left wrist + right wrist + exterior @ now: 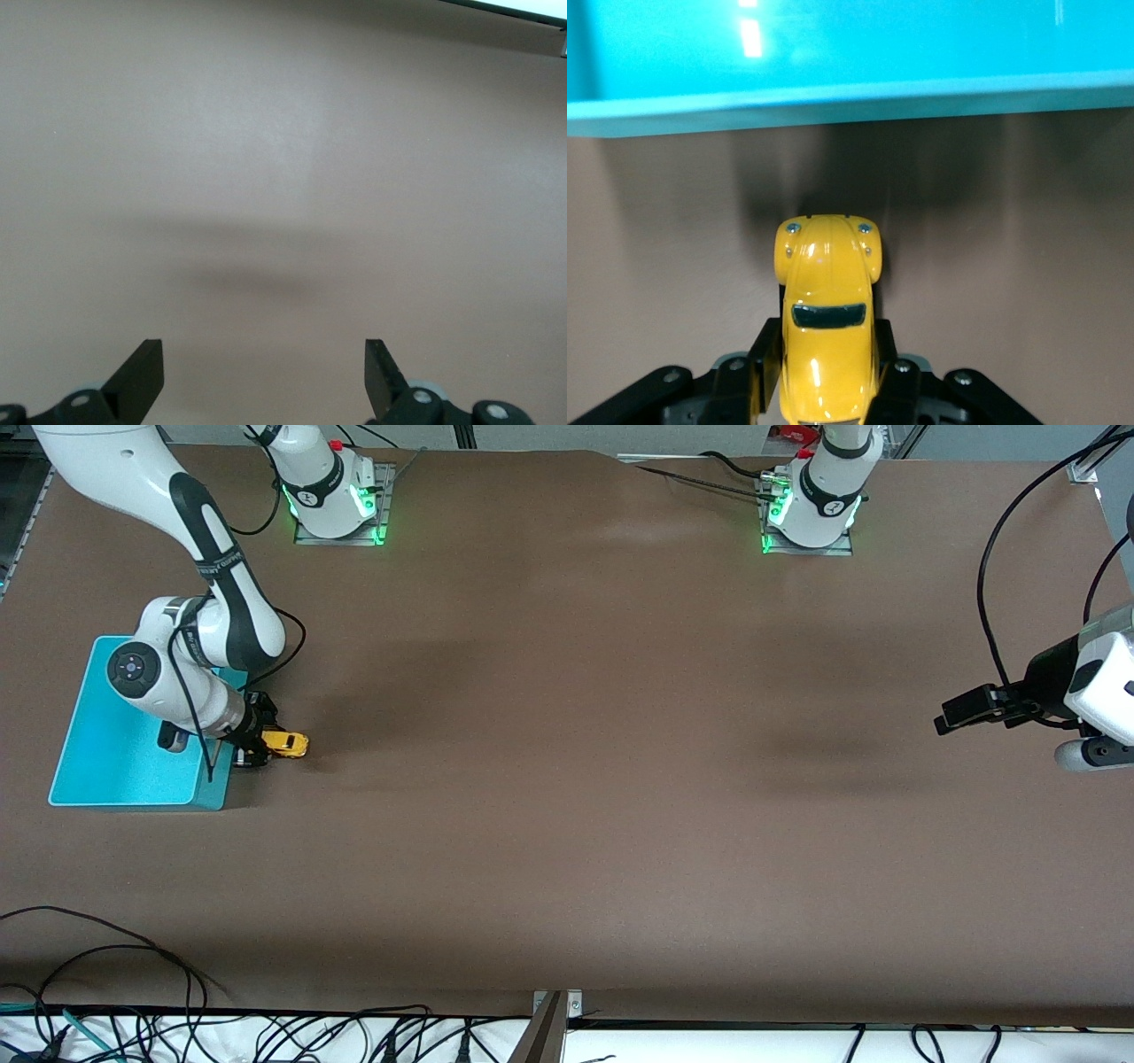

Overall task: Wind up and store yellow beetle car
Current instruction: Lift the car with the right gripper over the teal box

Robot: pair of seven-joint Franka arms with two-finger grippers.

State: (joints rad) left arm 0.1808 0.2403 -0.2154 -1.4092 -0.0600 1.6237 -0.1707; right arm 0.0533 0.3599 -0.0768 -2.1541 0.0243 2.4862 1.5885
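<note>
While the yellow beetle car (289, 744) hangs low over the brown counter (567, 797), just beside the turquoise bin (106, 762) and on the side of it toward the left arm's end, the right gripper (257, 746) is clenched on its sides. In the right wrist view the car's rounded nose (826, 248) points at the bin's near wall (850, 102), with a short strip of bare counter between them, and the black fingers (764, 365) press against the body on both flanks.

So the grasp looks made. Whether the winding is done I cannot tell; nothing here shows the wheels turning or the car being dragged. The storing is plainly left: the car is outside the bin, not in it.

For room, the bin's wall is the one edge that matters. It rises right in front of the car, so I judge the car would have to be lifted over the rim instead of pushed forward. The right arm's wrist already hangs over the bin's corner, which keeps that space tight. Away from the bin, toward the left arm's end, the counter lies bare and wide, good room for a pull-back run.

The left gripper (961, 716) waits up in the air over that end of the counter, fingers (142, 372) spread and holding nothing.
</note>
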